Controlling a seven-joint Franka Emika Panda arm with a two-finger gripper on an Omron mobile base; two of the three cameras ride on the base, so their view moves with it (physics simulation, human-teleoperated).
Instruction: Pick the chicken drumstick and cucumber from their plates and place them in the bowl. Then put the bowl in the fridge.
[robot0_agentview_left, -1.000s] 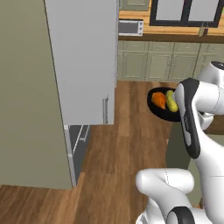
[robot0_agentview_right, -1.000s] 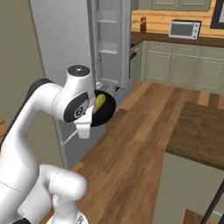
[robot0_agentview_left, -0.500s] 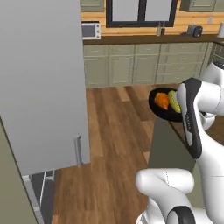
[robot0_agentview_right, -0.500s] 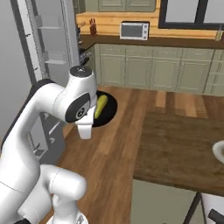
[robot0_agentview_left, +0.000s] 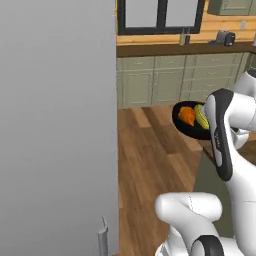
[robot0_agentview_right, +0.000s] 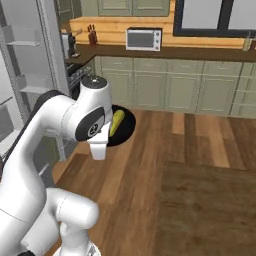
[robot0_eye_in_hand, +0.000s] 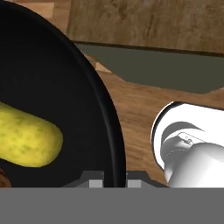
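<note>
Left base view: fridge (robot0_agentview_left: 55, 125) door fills the 9 o'clock side, bowl (robot0_agentview_left: 189, 129) at 3 o'clock, just left of the arm's upper link. In the bowl, chicken drumstick (robot0_agentview_left: 187, 115) left, cucumber (robot0_agentview_left: 201, 116) right, touching. Cabinets (robot0_agentview_left: 165, 82) behind at 12, w/ counter on top. Right base view: bowl (robot0_agentview_right: 125, 127) sits behind the arm at centre-left, cucumber (robot0_agentview_right: 117, 122) in it; fridge shelves (robot0_agentview_right: 25, 65) at 10 o'clock, microwave (robot0_agentview_right: 143, 39) on counter at 12. Hand view: bowl rim (robot0_eye_in_hand: 109, 118) between the gripper (robot0_eye_in_hand: 115, 177) tips at 6, cucumber (robot0_eye_in_hand: 26, 138) inside at 9.
</note>
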